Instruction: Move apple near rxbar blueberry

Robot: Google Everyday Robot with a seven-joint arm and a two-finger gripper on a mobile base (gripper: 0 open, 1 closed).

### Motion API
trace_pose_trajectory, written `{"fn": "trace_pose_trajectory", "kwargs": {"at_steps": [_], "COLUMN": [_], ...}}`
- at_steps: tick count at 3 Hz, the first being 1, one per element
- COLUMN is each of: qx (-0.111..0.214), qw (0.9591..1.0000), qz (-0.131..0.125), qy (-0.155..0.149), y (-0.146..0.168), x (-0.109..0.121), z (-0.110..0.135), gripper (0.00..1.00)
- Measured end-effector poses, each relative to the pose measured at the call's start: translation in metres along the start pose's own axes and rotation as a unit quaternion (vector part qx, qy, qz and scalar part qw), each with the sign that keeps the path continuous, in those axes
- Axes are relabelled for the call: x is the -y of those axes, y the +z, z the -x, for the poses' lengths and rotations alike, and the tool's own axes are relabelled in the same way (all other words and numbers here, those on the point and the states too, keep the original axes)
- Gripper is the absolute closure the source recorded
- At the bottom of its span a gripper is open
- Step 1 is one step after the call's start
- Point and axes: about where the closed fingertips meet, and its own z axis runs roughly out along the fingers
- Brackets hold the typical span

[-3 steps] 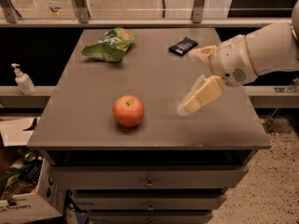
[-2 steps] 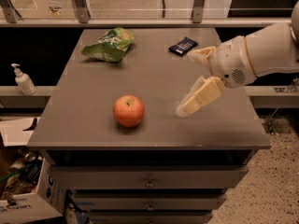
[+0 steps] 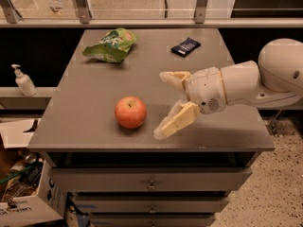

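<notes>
The red-orange apple (image 3: 130, 111) sits on the grey table (image 3: 94, 126) near its front edge, left of centre. The dark navy rxbar blueberry (image 3: 185, 46) lies flat at the back right of the table, far from the apple. My gripper (image 3: 166, 103) reaches in from the right on a white arm and hangs just right of the apple without touching it. It is open and empty, with one pale finger (image 3: 173, 77) behind and one (image 3: 176, 123) in front.
A bright green snack bag (image 3: 111, 43) lies at the back left of the table. A soap dispenser (image 3: 22, 81) stands on a shelf to the left. A cardboard box (image 3: 23, 207) sits on the floor at lower left. Drawers (image 3: 151, 183) are below the tabletop.
My gripper has moved left and toward the table's front, ending close beside the apple. The apple, bar and bag have not moved.
</notes>
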Motion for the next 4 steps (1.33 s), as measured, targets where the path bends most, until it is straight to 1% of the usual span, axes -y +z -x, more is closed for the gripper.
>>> {"fn": "trace_pose_trajectory", "kwargs": {"at_steps": [1, 2, 3, 4], "qx": [0.0, -0.006, -0.007, -0.003], "qw": [1.0, 0.9999, 0.9997, 0.9992], "qz": [0.0, -0.005, -0.012, -0.012], "qy": [0.0, -0.007, -0.02, -0.037], "y": [0.0, 0.003, 0.016, 0.031], "x": [0.0, 0.0, 0.004, 0.013], "z": [0.0, -0.005, -0.017, -0.027], "gripper": [0.0, 0.0, 0.0, 0.0]}}
